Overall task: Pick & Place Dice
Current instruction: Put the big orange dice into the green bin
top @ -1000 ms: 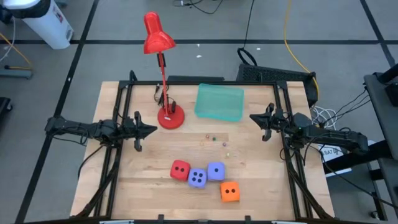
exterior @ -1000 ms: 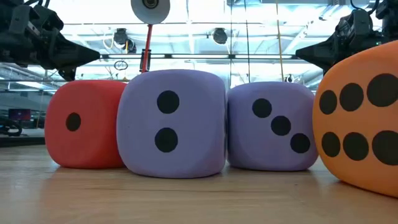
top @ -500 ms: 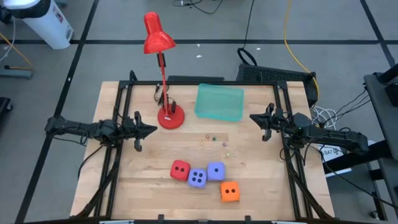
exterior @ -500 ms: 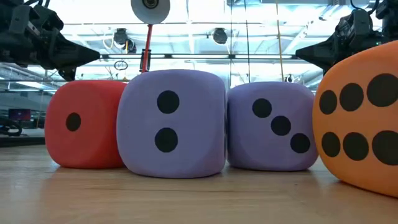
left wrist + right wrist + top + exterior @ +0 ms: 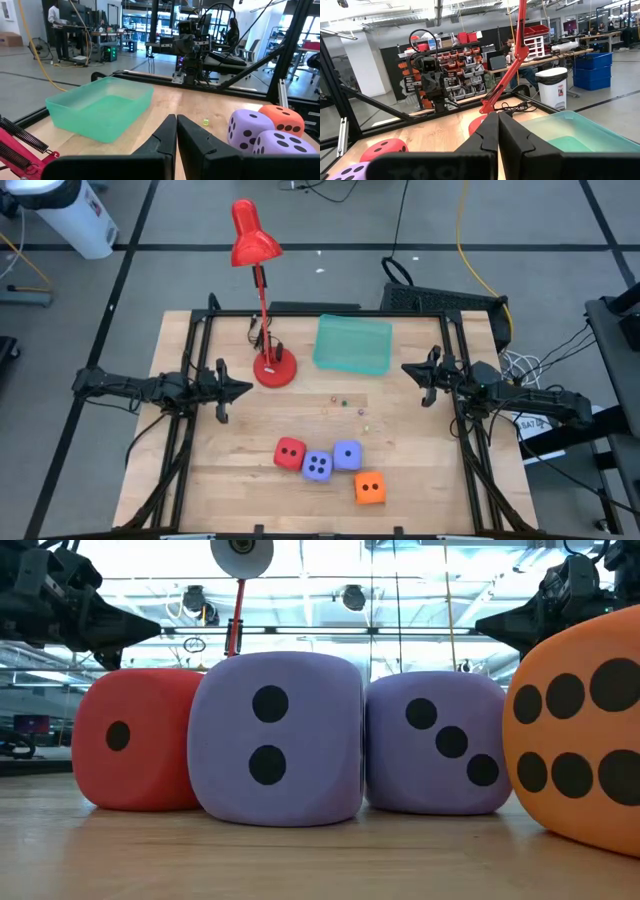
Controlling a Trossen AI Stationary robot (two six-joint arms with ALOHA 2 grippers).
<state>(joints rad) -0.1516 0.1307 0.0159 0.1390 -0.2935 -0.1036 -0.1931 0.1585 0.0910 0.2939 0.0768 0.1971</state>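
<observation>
While both claws, left (image 5: 243, 389) and right (image 5: 408, 369), hover clenched and empty mid-frame, the four dice (image 5: 318, 466) sit untouched lower centre on the desk (image 5: 420, 470), so picking hasn't begun; next, probably, a claw must open over one.

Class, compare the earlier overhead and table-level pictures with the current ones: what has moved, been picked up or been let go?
Nothing has visibly changed. Both grippers, left and right, stay shut and empty at the table's sides; the red, orange and two purple dice lie where they were.
</observation>
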